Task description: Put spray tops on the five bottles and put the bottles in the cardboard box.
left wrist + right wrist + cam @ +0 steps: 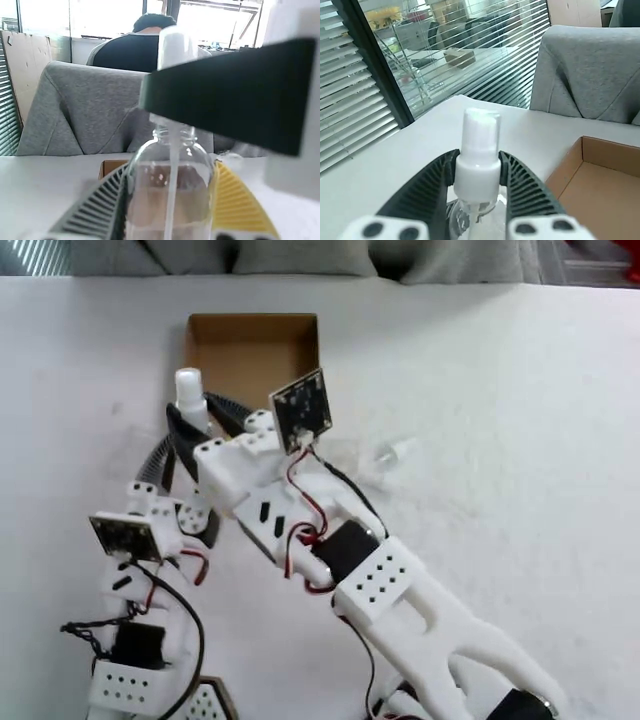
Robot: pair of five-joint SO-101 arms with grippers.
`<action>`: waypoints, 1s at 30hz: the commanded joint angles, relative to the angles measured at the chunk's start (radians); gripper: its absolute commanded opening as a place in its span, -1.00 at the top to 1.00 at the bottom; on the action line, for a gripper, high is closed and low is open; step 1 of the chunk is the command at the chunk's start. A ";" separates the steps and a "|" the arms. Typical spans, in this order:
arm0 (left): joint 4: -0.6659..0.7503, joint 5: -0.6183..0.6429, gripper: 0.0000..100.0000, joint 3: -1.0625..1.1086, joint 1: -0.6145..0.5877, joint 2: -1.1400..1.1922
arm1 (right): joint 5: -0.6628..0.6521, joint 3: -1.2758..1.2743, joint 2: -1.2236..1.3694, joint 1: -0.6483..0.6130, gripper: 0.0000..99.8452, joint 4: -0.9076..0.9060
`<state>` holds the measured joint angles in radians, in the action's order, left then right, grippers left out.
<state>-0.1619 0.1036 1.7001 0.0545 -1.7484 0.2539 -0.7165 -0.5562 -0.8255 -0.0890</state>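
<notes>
- cardboard box [250,345] sits open on the white table [500,390], toward its far edge; nothing visible in the part of the box that shows.
- bottle [167,210]: clear glass, upright, just outside the box's near-left corner. Can't tell whether its base is on the table or lifted.
- left gripper [170,175] is clamped on the bottle's body, with one grey ribbed finger [100,210] and one yellow ribbed finger [235,205] pressed to either side of the glass. The box edge [107,167] shows just behind it.
- spray top [188,390] is white and sits upright on the bottle's neck. Its thin tube [172,190] runs down inside the glass. Can't tell whether it is screwed on fully.
- right gripper [477,162] is closed on the spray top [479,150]. Its black ribbed fingers [520,185] pinch the wide collar from both sides, and the nozzle cap stands up above them.
- in the left wrist view, one black finger [225,100] of the right gripper crosses in front of the spray top [176,45], above the bottle's shoulder.
- right arm comes in over the table from the box's near-right side; left arm sits on the near-left side.
- box wall [600,190] is beside the held bottle in the right wrist view, with bottle and box apart.
- small clear item [397,452] lies on the table off the box's near-right corner, apart from it. Too small to tell what it is.
</notes>
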 commanded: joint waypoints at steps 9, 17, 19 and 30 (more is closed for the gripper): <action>0.002 -0.006 0.78 -0.003 0.007 -0.024 | -0.012 0.000 -0.021 -0.010 0.60 -0.053; 0.000 -0.006 0.78 -0.003 0.007 -0.024 | -0.012 0.003 -0.131 -0.010 0.58 -0.053; -0.012 -0.006 0.78 -0.003 0.007 -0.024 | -0.014 0.003 -0.177 -0.010 0.58 -0.056; -0.014 -0.006 0.78 -0.003 0.007 -0.024 | -0.014 0.046 -0.285 0.004 0.58 -0.222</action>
<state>-0.1741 0.1036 1.7001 0.0529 -1.7499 0.2539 -0.7258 -0.7956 -0.8301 -0.3023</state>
